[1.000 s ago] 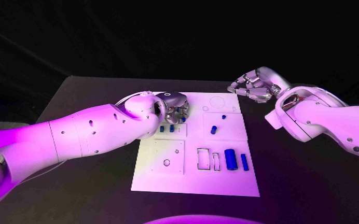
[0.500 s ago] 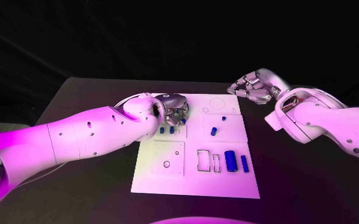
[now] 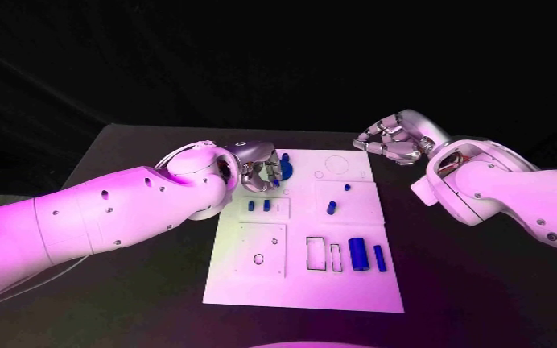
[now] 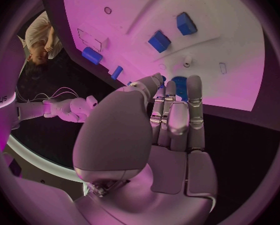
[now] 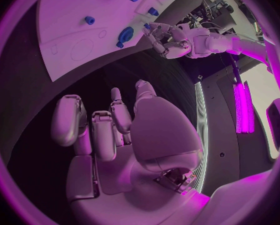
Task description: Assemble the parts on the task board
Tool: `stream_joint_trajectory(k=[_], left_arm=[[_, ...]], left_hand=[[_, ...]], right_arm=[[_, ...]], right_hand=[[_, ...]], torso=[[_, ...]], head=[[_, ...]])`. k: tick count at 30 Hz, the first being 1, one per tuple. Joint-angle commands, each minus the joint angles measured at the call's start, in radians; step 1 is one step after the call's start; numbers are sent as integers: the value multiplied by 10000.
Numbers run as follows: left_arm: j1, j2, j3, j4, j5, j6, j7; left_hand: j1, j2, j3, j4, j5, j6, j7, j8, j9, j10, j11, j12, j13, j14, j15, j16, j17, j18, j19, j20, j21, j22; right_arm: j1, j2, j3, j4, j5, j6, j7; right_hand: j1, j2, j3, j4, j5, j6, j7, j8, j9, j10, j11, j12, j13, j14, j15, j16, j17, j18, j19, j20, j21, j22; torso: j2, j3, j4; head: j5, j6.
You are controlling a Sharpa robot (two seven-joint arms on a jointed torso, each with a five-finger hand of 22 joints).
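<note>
The white task board [image 3: 304, 283] lies in the middle of the black table. My left hand [image 3: 257, 167] hovers over the board's far left part and a blue round part [image 3: 286, 169] lies beside its fingertips; the left wrist view shows this part [image 4: 179, 87] beyond the fingers. Two small blue blocks [image 3: 259, 205] sit just nearer on the board, and a short blue peg [image 3: 332, 206] stands mid-board. A blue cylinder [image 3: 357, 253] and a blue bar [image 3: 380, 257] lie at the near right. My right hand [image 3: 394, 140] hangs beyond the board's far right corner, fingers curled in, holding nothing.
Outlined recesses [image 3: 315, 252] and a square plate with holes [image 3: 262, 246] mark the board's near half. Bare black table [image 3: 464, 283] lies right of the board. From the right wrist, the left hand [image 5: 168, 37] reaches over the board [image 5: 65, 15].
My left hand has moved toward the board's left edge, and the blue round part now shows beside its fingertips. The right hand has barely shifted.
</note>
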Motion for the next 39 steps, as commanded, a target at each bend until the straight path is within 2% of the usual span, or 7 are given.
stream_joint_trajectory(k=[1, 6, 15, 31, 39], left_arm=[[10, -173, 33, 131, 356, -14, -154], [10, -391, 56, 110, 505, 263, -185], [7, -572, 62, 30, 565, 542, -198], [-4, -372, 53, -318, 492, 622, -200], [-5, -275, 43, -485, 512, 717, -202]], left_hand=[[-90, 4, 16, 46, 9, 90, 15, -44, 4, 63, 11, -42, 12, 103, -4, 36, 1, 140, -23, 0, 46, 8], [-80, -26, 21, 16, 11, 116, -2, -60, 7, 100, -3, -70, 19, 111, -14, 38, -10, 141, -13, -2, 49, 6], [-147, -87, -1, 17, 5, 153, -18, -99, 9, 156, -10, -133, 29, 97, -21, 16, -86, 139, -9, -4, 42, -3], [-154, -79, 5, 17, 8, 173, -28, -104, 12, 185, -20, -142, 35, 93, -24, 12, -98, 140, -10, -6, 39, -6], [-159, -77, 7, 16, 9, 183, -32, -109, 13, 199, -23, -150, 39, 89, -28, 7, -111, 140, -10, -7, 36, -8]], right_arm=[[-4, -3, 2, -12, -77, -8, 64], [-4, -8, 2, -19, -77, -4, 61], [-5, 4, 1, -29, -77, 3, 64], [-5, 33, 1, -2, -77, 4, 66], [-5, 44, 1, 11, -77, 4, 62]], right_hand=[[26, 39, -45, -8, 35, -45, -25, 50, 8, 44, -12, 38, 8, 644, -69, -38, 1086, 155, -48, -7, -46, 214], [26, 39, -45, -8, 35, -45, -25, 50, 8, 44, -12, 38, 8, 644, -69, -38, 1086, 155, -48, -7, -46, 214], [26, 39, -45, -8, 35, -45, -25, 50, 8, 44, -12, 38, 8, 644, -69, -38, 1086, 155, -48, -7, -46, 214], [26, 39, -45, -8, 35, -45, -25, 50, 8, 44, -12, 38, 8, 644, -69, -38, 1086, 155, -48, -7, -46, 214], [26, 39, -45, -8, 35, -45, -25, 50, 8, 44, -12, 38, 8, 644, -69, -38, 1086, 155, -48, -7, -46, 214]], torso=[[1, -2, -9], [-3, -2, -12], [15, -2, -24], [30, -2, -44], [14, 4, -29]], head=[[-6, 11], [-28, -11], [27, -19], [46, -52], [39, -80]])
